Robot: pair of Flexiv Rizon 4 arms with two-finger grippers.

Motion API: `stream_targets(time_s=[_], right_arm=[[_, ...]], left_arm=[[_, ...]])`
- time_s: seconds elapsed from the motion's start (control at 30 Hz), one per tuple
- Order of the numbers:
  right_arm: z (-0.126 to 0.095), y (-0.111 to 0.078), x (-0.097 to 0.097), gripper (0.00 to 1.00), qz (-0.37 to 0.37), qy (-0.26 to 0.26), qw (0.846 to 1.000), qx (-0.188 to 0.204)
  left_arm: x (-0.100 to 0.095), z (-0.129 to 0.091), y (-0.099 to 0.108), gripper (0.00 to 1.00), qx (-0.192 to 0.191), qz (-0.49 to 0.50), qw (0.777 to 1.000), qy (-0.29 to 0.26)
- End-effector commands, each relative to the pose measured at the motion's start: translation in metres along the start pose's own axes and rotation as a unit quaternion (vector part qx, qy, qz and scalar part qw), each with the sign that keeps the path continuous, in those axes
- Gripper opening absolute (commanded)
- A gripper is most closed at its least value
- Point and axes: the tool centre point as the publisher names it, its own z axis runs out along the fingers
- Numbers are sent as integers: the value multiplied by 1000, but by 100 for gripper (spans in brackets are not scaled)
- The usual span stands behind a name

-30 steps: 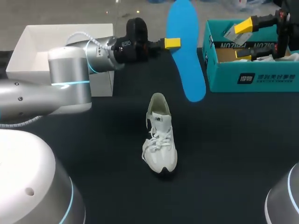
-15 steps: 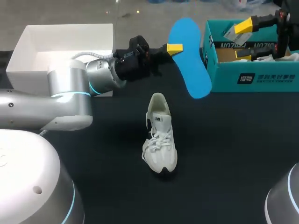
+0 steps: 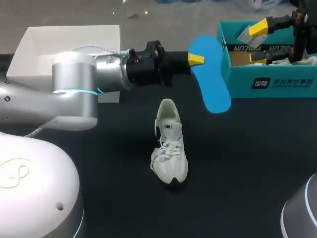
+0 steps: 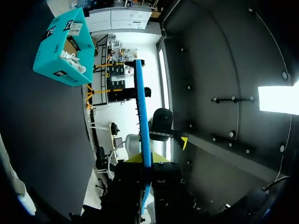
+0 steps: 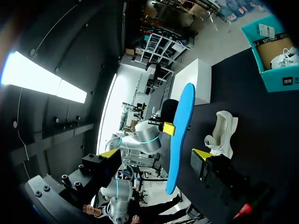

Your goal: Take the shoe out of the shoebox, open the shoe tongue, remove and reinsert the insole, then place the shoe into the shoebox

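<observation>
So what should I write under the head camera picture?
Left hand holds the blue insole up; white shoe stands on the table.

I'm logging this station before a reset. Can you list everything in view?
shoe: one, white, upright at mid-table.
insole: one, blue, held above the table beside the shoebox.
shoebox: one, teal, open, far right.
white item: one, inside the shoebox, probably a second shoe.
white box: one, open, far left.
table: one, black.
left pincer: shut on the insole.
right pincer: open, over the shoebox.
</observation>
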Motion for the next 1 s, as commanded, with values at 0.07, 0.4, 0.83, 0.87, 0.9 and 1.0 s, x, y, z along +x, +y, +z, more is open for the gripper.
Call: stream_targets(time_s=[0.07, 0.4, 0.83, 0.87, 0.9, 1.0], right_arm=[[1, 1, 0, 100, 1, -1, 1000, 1], [1, 1, 0, 100, 1, -1, 1000, 1], [10, 9, 40, 100, 14, -338, 941, -12], [11, 7, 42, 100, 14, -340, 940, -11], [13, 6, 42, 100, 15, -346, 938, -6], [17, 2, 44, 100, 7, -376, 927, -6]], left_arm=[[9, 3, 0, 0, -50, -53, 989, -129], [11, 1, 3, 0, -53, -29, 991, -116], [5, 4, -9, 0, -47, -27, 992, -118], [5, 4, -10, 0, -47, -28, 992, -118], [6, 4, -11, 0, -45, -27, 992, -117], [7, 4, -14, 0, -39, -23, 992, -114]])
